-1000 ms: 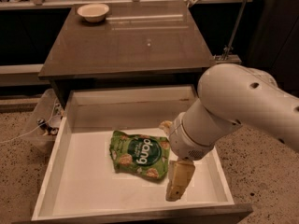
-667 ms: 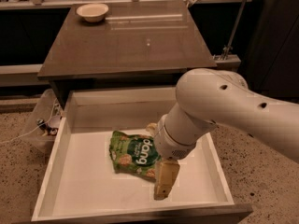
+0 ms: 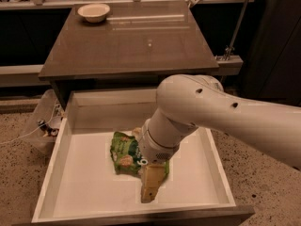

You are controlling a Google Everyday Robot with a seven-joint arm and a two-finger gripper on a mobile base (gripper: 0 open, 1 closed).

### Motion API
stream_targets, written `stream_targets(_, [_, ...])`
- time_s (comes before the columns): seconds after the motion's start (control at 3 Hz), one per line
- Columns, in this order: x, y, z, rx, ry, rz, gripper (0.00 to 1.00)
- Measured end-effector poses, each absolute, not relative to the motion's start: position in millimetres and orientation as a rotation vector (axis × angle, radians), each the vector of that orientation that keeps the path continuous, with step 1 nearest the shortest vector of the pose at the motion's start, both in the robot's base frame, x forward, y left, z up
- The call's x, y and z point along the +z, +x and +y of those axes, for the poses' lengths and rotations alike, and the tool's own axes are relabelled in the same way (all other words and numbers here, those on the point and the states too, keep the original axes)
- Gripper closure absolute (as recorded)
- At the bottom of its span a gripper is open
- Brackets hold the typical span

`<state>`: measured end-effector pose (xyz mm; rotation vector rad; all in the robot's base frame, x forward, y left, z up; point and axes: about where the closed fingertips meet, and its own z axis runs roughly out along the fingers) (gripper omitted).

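A green snack bag (image 3: 123, 153) lies flat in the middle of an open white drawer (image 3: 51, 173). My white arm comes in from the right and bends down into the drawer. The gripper (image 3: 150, 187) hangs at the bag's lower right edge, close over the drawer floor. The wrist hides the right part of the bag. I cannot make out whether the gripper touches or holds the bag.
The drawer is pulled out from under a brown table (image 3: 127, 46). A pale bowl (image 3: 93, 12) stands on the table's back left corner. A clear bin with small items (image 3: 44, 126) sits on the speckled floor left of the drawer.
The arm has swung left across the drawer, and the gripper has moved left with it. The wrist now covers more of the green bag.
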<state>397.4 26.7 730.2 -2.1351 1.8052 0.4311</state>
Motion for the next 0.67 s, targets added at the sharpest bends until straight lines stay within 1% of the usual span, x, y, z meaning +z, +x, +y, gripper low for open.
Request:
stream_targets(0.33, [729,402,32,0.443,-2.148,1.777,0.00])
stream_targets(0.67, [723,414,35,0.521,-2.104,1.748,0.00])
